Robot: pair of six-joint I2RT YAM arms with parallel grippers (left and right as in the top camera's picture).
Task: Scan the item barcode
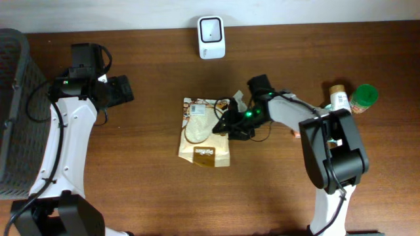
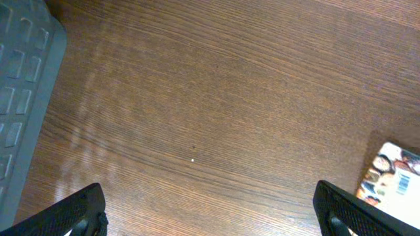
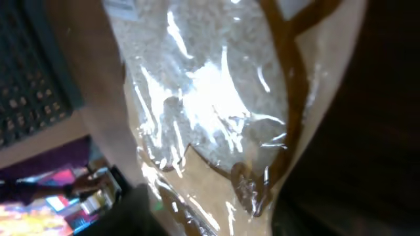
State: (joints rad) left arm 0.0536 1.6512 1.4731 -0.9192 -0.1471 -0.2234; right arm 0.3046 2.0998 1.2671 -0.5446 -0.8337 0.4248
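Bag (image 1: 200,141) flanked at 3 o'clock by right gripper (image 1: 226,124); grip unclear.
Scanner (image 1: 211,28) seen at 12 o'clock, jars (image 1: 363,97) at 3; left gripper (image 2: 216,213) spread wide.

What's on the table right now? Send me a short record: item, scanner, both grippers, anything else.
item: bag, lying flat mid-table, clear window facing up
barcode: label visible near the bag's upper-left corner
scanner: white scanner at the far edge, apart from the bag
left gripper: open, over bare wood, holding nothing
right gripper: at the bag's right edge; cannot tell whether it grips
other: grey basket at far left; white bottle and green-lidded jar at right
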